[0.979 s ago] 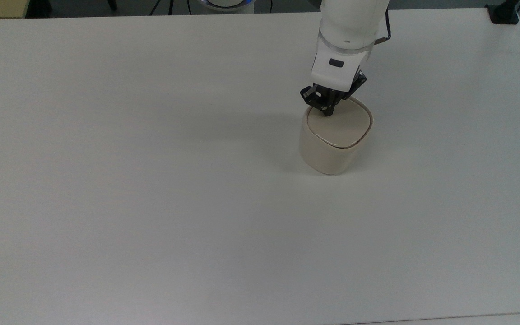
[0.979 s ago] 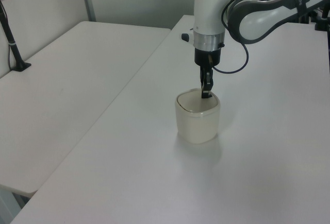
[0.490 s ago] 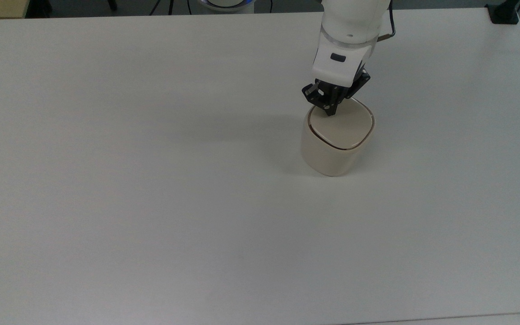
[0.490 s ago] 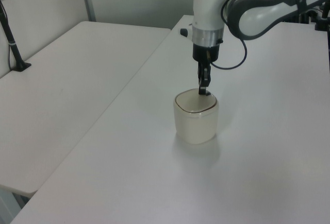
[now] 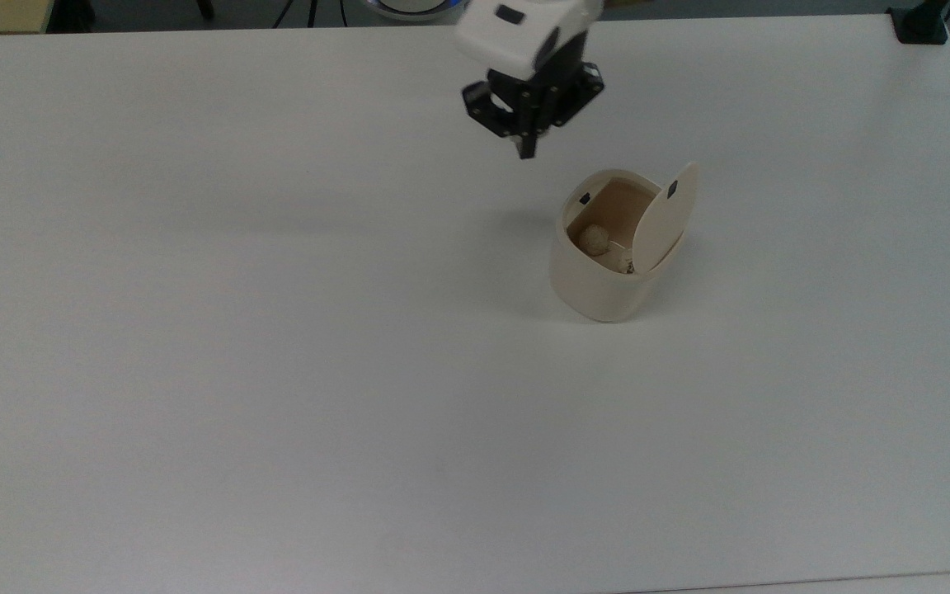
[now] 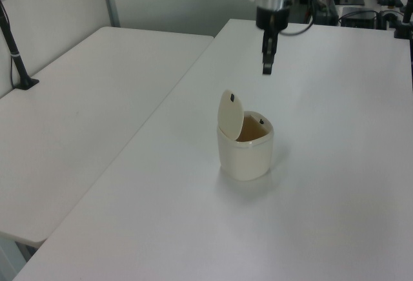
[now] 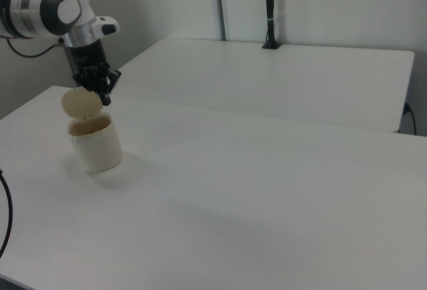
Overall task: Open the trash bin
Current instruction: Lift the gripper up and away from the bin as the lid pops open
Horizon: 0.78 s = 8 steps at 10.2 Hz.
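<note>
Trash bin (image 5: 599, 289): smooth cream plastic, slight sheen. Table (image 5: 277, 371): matt white, smooth. Gripper (image 5: 528, 150): matt black.

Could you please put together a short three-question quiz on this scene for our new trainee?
1. True or false: the lid of the trash bin stands raised.
2. Multiple choice: in the top view, the gripper is (A) pressing on the lid, (B) above the table, up and to the left of the trash bin, clear of it, (C) inside the trash bin.
3. Short answer: what can be seen inside the trash bin in the top view?

Key:
1. True; the lid is tipped up on its hinge and the inside shows.
2. B.
3. A small pale ball-like lump and some other small scraps that cannot be identified.
</note>
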Motion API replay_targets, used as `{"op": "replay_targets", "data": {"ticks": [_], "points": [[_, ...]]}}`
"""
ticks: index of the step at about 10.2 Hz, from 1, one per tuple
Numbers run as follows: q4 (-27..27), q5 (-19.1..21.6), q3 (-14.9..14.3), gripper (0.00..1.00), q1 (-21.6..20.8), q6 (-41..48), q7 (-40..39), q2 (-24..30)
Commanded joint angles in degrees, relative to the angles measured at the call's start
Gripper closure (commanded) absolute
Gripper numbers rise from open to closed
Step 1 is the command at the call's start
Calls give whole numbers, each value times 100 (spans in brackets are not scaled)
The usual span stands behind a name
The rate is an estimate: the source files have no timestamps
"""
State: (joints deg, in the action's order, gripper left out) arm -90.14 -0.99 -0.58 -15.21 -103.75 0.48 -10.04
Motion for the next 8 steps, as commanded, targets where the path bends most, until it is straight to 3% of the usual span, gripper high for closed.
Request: {"op": "replay_targets", "data": {"ticks": [1, 5, 6, 7, 8], "points": [[-170, -77, 14, 98, 631, 600, 127, 607], [-460, -252, 14, 87, 1037, 1049, 75, 1179], [-460, -287, 14, 70, 1098, 1076, 66, 1206], [-434, -297, 14, 31, 1160, 1050, 57, 1197], [-425, -314, 14, 7, 1152, 1024, 57, 1171]]}}
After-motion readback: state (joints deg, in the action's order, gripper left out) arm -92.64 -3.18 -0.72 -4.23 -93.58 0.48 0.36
